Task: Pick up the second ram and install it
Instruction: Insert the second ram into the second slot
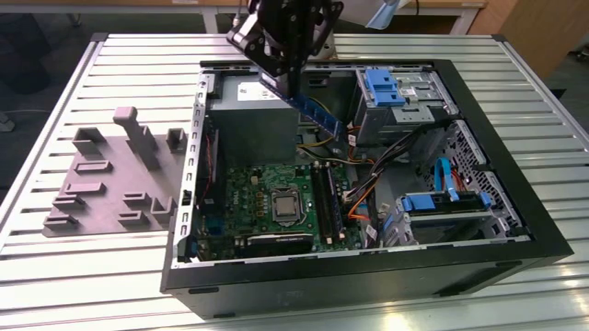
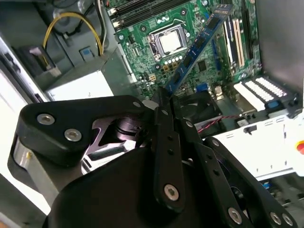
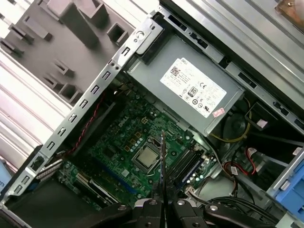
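Observation:
The second ram (image 1: 318, 114) is a thin blue-green stick with small black chips. It hangs tilted above the open computer case, over the power supply's edge and well above the motherboard (image 1: 267, 200). My gripper (image 1: 283, 77) is shut on it near its middle. In the second wrist view the ram (image 2: 199, 45) slants out from my gripper (image 2: 162, 99) over the board. The first wrist view shows the ram (image 3: 162, 161) edge-on, rising from my gripper (image 3: 164, 203), with the CPU socket (image 3: 145, 159) and the long black slots (image 3: 186, 166) beneath it.
The black case (image 1: 515, 227) lies open on a slatted metal table (image 1: 92, 276). Inside are a grey power supply (image 1: 250, 121), blue drive cages (image 1: 387, 86), and orange and black cables (image 1: 363, 200). A grey fixture plate (image 1: 110, 179) lies at the exterior view's left.

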### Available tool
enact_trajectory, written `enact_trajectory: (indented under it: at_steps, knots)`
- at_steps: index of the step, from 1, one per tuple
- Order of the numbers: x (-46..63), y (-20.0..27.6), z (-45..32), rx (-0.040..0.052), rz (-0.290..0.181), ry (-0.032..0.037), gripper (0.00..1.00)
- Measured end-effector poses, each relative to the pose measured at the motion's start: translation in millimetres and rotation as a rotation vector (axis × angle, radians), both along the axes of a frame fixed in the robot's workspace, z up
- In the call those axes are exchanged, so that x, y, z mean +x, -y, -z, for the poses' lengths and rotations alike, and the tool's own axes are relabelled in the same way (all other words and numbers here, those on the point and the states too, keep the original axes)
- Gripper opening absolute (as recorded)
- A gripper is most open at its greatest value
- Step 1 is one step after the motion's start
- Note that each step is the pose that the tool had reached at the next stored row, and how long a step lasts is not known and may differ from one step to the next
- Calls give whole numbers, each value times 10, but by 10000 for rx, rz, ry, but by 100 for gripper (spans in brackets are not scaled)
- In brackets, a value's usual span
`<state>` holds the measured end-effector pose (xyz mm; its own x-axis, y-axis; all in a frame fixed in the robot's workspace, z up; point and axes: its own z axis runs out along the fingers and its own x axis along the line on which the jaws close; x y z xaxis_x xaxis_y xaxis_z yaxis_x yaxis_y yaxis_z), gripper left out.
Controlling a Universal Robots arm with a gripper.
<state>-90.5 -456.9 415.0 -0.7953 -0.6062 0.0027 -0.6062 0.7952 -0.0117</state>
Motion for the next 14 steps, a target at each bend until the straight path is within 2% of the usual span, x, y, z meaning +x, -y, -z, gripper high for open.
enact_trajectory:
  at_steps: [4,14]
  knots:
    - [0,0,4,0,535,0,14]
    - [0,0,5,1,540,1,14]
